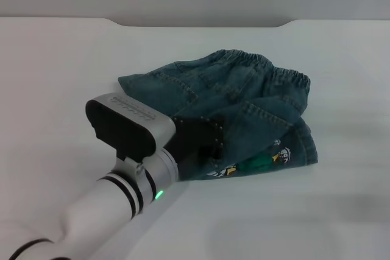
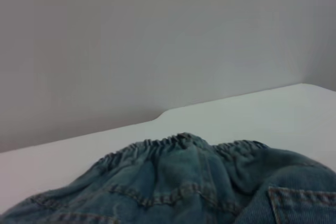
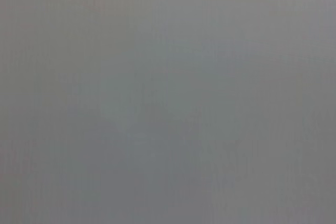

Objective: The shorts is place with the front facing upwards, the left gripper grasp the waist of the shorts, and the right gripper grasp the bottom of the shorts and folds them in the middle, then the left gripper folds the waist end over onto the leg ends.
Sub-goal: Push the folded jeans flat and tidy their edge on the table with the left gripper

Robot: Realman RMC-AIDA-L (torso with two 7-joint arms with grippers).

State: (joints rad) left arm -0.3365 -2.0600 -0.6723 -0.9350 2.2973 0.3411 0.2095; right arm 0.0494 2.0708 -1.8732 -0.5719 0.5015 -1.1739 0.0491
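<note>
left tool (image 1: 210, 147) low on shorts (image 1: 244, 89)

the head camera looks down at the shorts (image 1: 237, 111) from above; the left wrist camera skims them low toward twelve o'clock; the right wrist camera faces blank grey.

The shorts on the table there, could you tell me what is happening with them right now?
The left gripper is down on the near edge of the shorts, which lie folded on the white table, elastic waistband at the far side and cartoon print near the front. Its fingers are hidden against the denim. The right gripper is out of sight.
</note>
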